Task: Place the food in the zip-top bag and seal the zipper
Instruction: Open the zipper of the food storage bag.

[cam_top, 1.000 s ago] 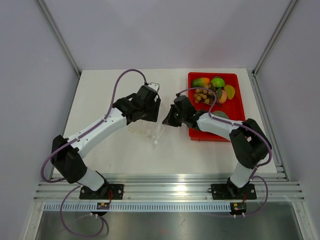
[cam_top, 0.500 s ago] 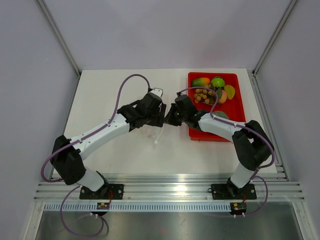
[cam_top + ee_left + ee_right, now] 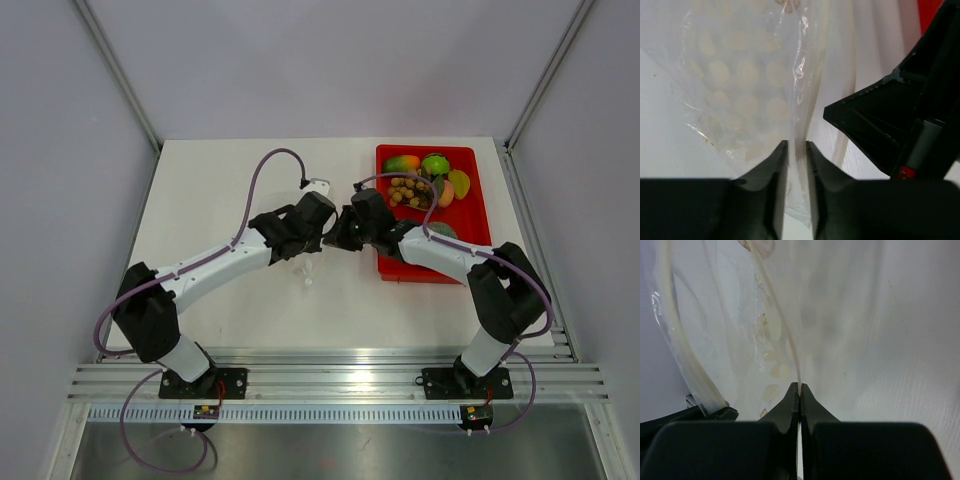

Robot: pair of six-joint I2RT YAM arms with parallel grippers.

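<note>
You have a clear zip-top bag (image 3: 740, 95) printed with pale cream dots. Your red tray (image 3: 478, 212) holds green apple (image 3: 435, 163), red-green mango (image 3: 401, 164), brown longan cluster (image 3: 405, 192); table (image 3: 220, 180) white.

Red tray (image 3: 474, 212) far right on white table (image 3: 200, 185); aluminium rail (image 3: 340, 379) along near edge.

White arms (image 3: 215, 262), black joints (image 3: 150, 320); purple cables (image 3: 283, 151).

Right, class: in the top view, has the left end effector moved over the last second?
Yes. The left end effector has shifted toward the red tray, closing on the right end effector; both pinch the bag.
</note>
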